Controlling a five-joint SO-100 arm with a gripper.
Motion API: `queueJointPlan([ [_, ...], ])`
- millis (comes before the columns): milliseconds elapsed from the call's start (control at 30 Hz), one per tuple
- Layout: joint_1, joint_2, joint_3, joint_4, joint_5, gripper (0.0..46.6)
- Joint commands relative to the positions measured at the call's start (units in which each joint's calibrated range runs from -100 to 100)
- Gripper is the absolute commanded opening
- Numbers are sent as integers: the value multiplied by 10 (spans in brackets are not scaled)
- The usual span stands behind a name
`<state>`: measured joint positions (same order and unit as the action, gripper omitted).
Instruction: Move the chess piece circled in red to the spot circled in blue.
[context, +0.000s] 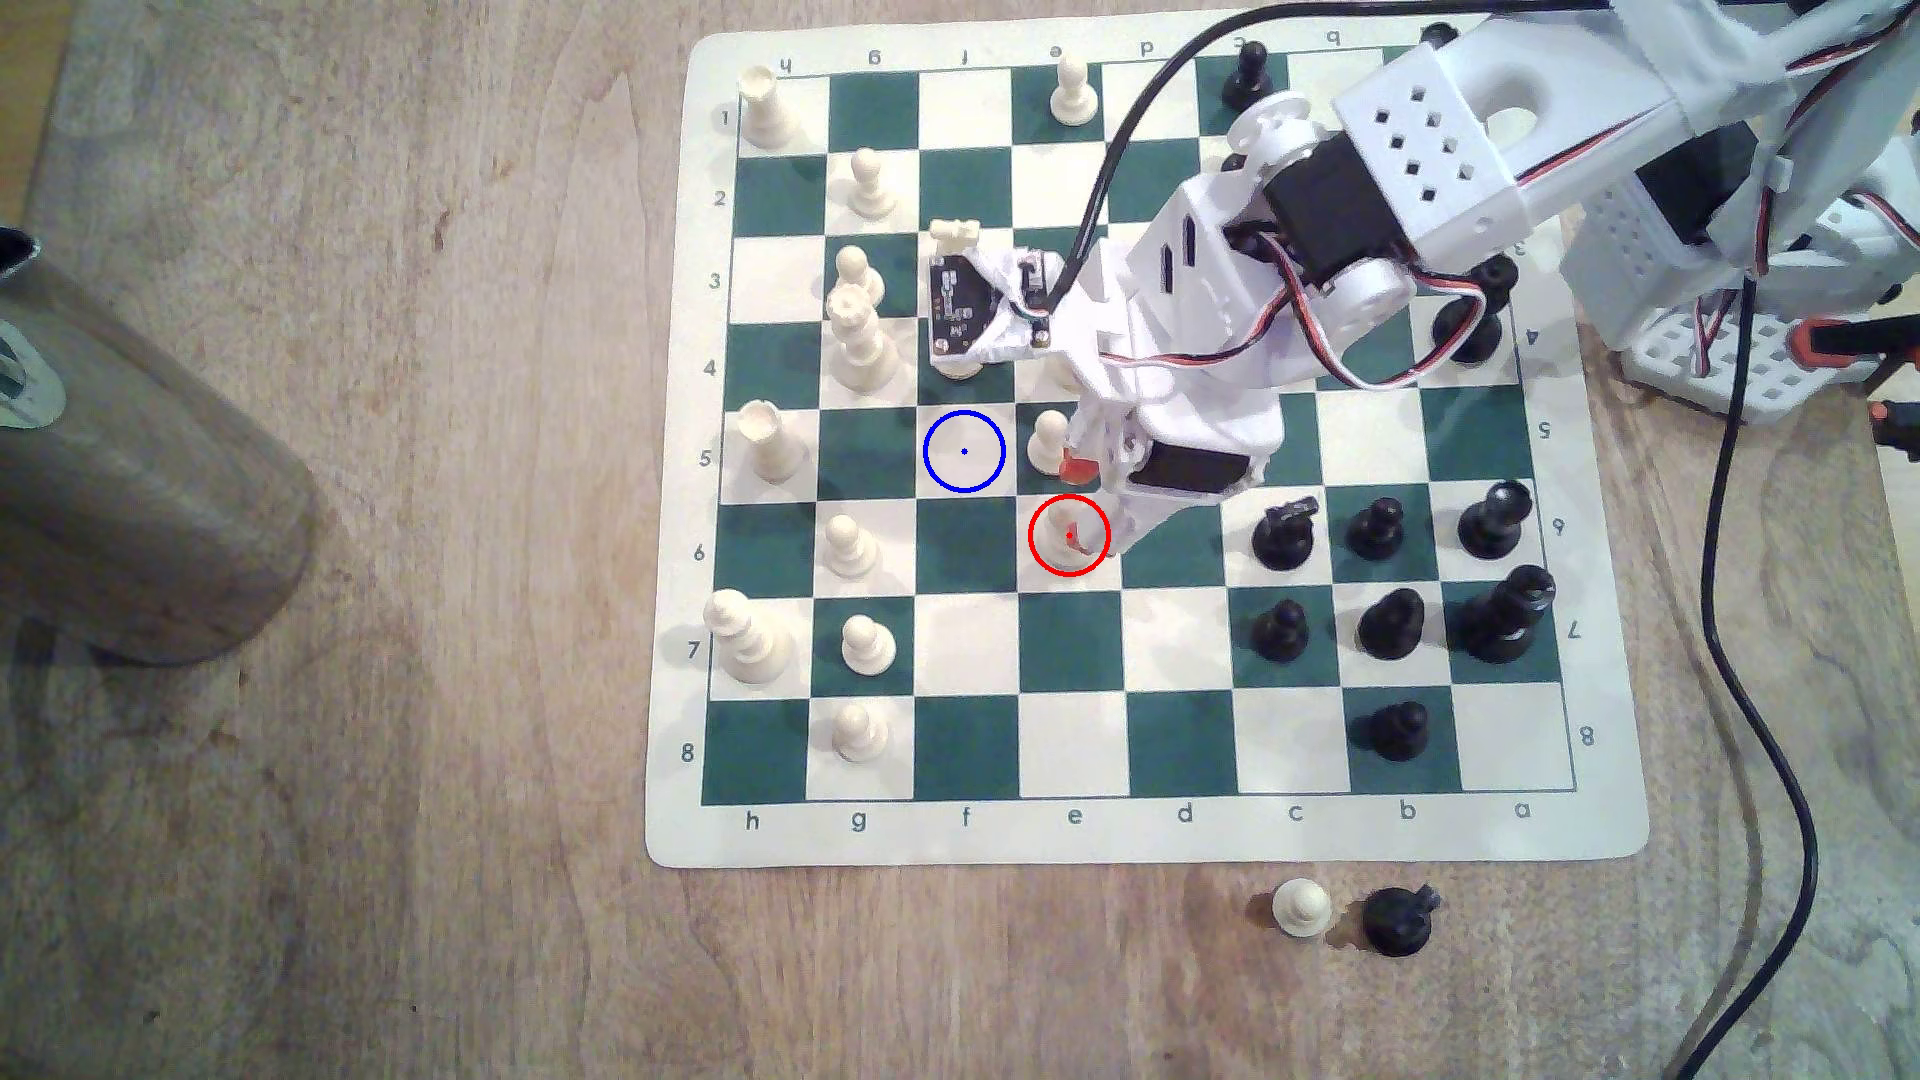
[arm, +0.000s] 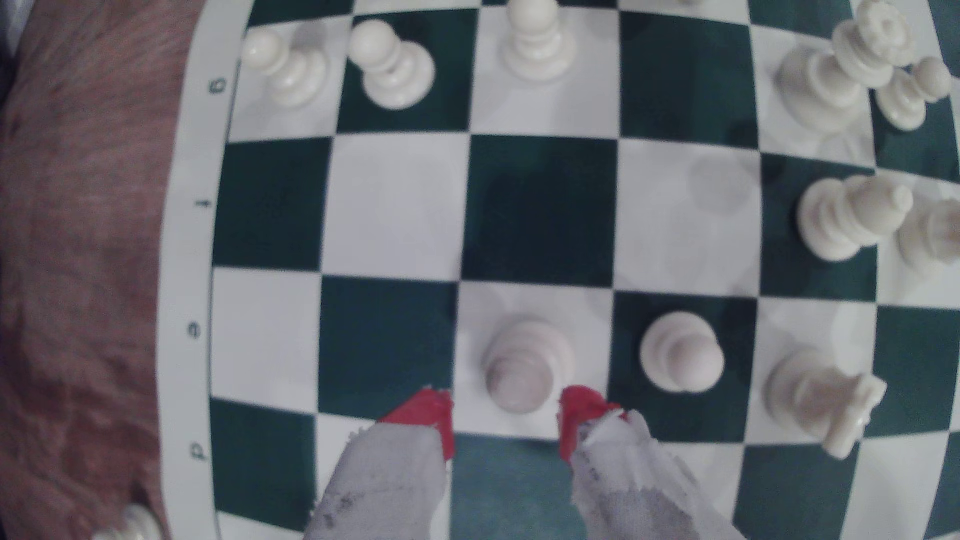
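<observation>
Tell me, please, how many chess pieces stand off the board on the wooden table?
2: a cream pawn and a black piece beside it, both on the wood just below the board's lettered edge in the exterior view. The arm could hide others.

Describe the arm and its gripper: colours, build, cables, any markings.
The arm is white printed plastic with a perforated housing and black servo blocks. Red, white and black wires loop along it, beside a thick black cable. A small bare circuit board sits by the wrist. The gripper has white, grey-smudged wrapped fingers with red tips.
</observation>
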<state>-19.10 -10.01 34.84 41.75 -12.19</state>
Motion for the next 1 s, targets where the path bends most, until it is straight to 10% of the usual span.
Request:
queueJointPlan([
  [0,3,0,-56,-14,-1,107],
  [967,0,34,-79,-13,-6,82],
])
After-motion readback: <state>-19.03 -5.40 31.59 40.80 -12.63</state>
